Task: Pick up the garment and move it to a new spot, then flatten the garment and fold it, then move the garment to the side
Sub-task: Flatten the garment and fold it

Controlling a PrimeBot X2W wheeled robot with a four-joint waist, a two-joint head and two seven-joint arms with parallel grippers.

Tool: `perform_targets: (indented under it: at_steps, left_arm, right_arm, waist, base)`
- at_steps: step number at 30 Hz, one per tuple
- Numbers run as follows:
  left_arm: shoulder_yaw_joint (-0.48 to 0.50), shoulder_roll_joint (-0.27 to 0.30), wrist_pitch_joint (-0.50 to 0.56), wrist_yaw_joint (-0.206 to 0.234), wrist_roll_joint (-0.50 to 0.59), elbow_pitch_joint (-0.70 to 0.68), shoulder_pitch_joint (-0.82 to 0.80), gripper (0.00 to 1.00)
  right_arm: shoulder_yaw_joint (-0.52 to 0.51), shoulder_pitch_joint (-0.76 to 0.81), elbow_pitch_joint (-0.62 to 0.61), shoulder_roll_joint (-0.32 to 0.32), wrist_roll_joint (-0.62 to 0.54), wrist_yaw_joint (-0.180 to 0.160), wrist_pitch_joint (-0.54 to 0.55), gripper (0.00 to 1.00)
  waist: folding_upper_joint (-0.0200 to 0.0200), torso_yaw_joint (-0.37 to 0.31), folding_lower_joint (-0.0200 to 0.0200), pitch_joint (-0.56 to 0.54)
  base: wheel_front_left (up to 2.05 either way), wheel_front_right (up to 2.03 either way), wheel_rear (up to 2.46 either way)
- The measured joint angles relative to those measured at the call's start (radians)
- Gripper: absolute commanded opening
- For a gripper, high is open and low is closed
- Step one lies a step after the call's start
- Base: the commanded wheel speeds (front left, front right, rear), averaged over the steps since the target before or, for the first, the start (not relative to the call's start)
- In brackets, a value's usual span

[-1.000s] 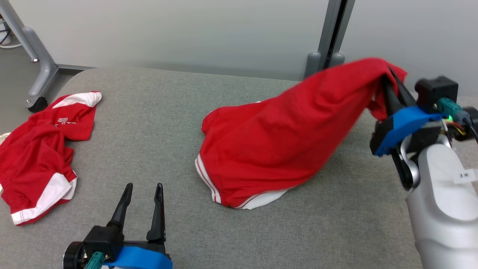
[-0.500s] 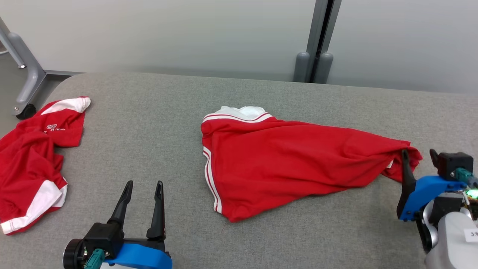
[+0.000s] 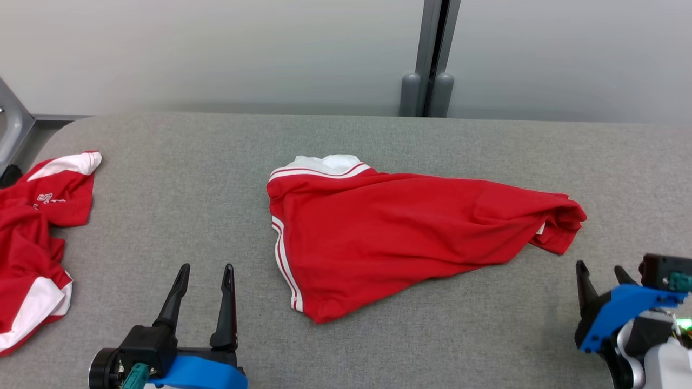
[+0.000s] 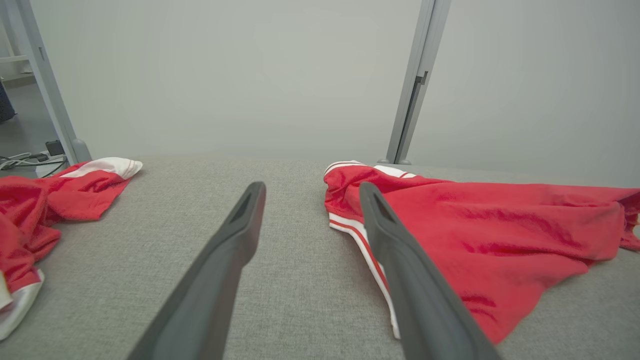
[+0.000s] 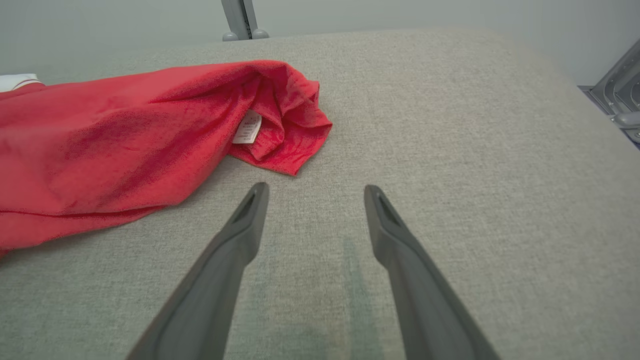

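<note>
The red garment (image 3: 400, 232) with white-striped trim lies spread and rumpled on the middle of the grey table (image 3: 178, 162). Its bunched right end with a white label (image 5: 247, 127) lies just ahead and left of my right gripper (image 5: 312, 192). That right gripper (image 3: 600, 270) stands open and empty at the lower right, apart from the cloth. At the lower left, my left gripper (image 3: 205, 270) is open and empty too, a short way left of the garment's striped hem (image 4: 360, 235), with its fingers (image 4: 235, 235) over bare table.
A second red and white garment (image 3: 38, 237) lies crumpled at the table's left edge. A grey post (image 3: 430, 59) stands behind the table against a pale wall. Metal frame parts (image 5: 620, 95) sit past the table's right edge.
My right gripper has let go of the garment's end and drawn back toward me. The garment, lifted a second ago, now lies on the table. The head camera has turned, shifting the whole picture left.
</note>
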Motion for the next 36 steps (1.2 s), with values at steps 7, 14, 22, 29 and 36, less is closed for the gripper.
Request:
perform_targets:
  at_steps: [7, 14, 22, 29, 36]
  left_arm:
    - [-0.018, 0.003, 0.005, -0.003, 0.002, -0.010, -0.021, 1.00]
    - [-0.027, 0.002, 0.006, -0.006, 0.002, -0.016, -0.047, 1.00]
    - [-0.032, 0.001, 0.004, -0.006, 0.002, -0.018, -0.067, 1.00]
    - [-0.030, 0.002, -0.001, -0.004, 0.001, -0.020, -0.080, 1.00]
    - [-0.030, 0.002, -0.002, 0.001, -0.006, -0.016, -0.077, 1.00]
  right_arm:
    - [0.005, -0.151, 0.092, 0.002, -0.006, 0.000, 0.075, 1.00]
    - [-0.086, -0.279, 0.235, 0.002, -0.110, 0.000, 0.102, 1.00]
    - [-0.176, -0.371, 0.350, -0.013, -0.213, 0.000, 0.084, 0.96]
    - [-0.174, -0.409, 0.397, -0.016, -0.254, 0.000, 0.024, 0.00]
    - [-0.096, -0.378, 0.276, -0.014, -0.303, 0.000, -0.087, 0.00]
  waist:
    - [0.0000, 0.022, 0.0001, 0.044]
    - [0.0000, 0.066, 0.0002, 0.096]
    - [0.0001, 0.106, 0.0002, 0.148]
    - [0.0001, 0.109, 0.0003, 0.165]
    - [0.0001, 0.088, 0.0002, 0.130]
  base:
    - [0.00, 0.00, 0.00]
    - [0.00, 0.00, 0.00]
    - [0.00, 0.00, 0.00]
    - [0.00, 0.00, 0.00]
    - [0.00, 0.00, 0.00]
